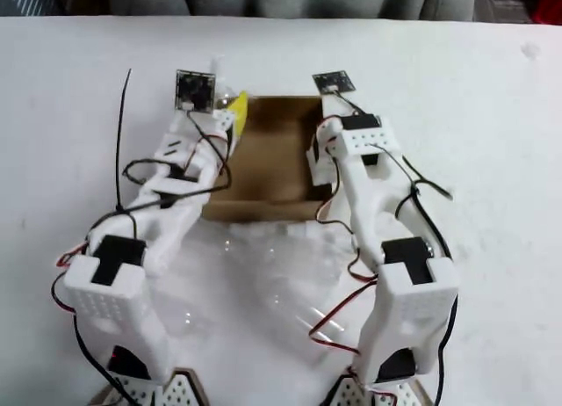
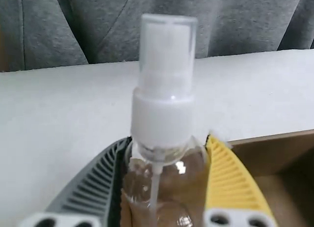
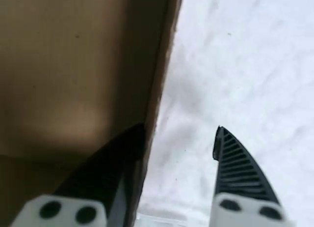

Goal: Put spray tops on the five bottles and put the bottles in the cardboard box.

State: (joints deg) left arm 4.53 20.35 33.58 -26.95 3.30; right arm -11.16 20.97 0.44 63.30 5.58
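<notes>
Straddling the box wall (image 3: 158, 84), right claw (image 3: 179, 127) gapes; left claw (image 2: 168, 138) clamps a spray-topped bottle (image 2: 164, 180).

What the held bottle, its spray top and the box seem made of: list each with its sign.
Bottle: clear glossy plastic, likely, though glass is possible; the dip tube shows through it.
Spray top: smooth white plastic, seemingly; its cap is faintly see-through.
Cardboard box: matte brown cardboard, with a plain cut rim.

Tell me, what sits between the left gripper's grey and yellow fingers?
A clear bottle with a white spray top on, shown in the left wrist view.
</notes>
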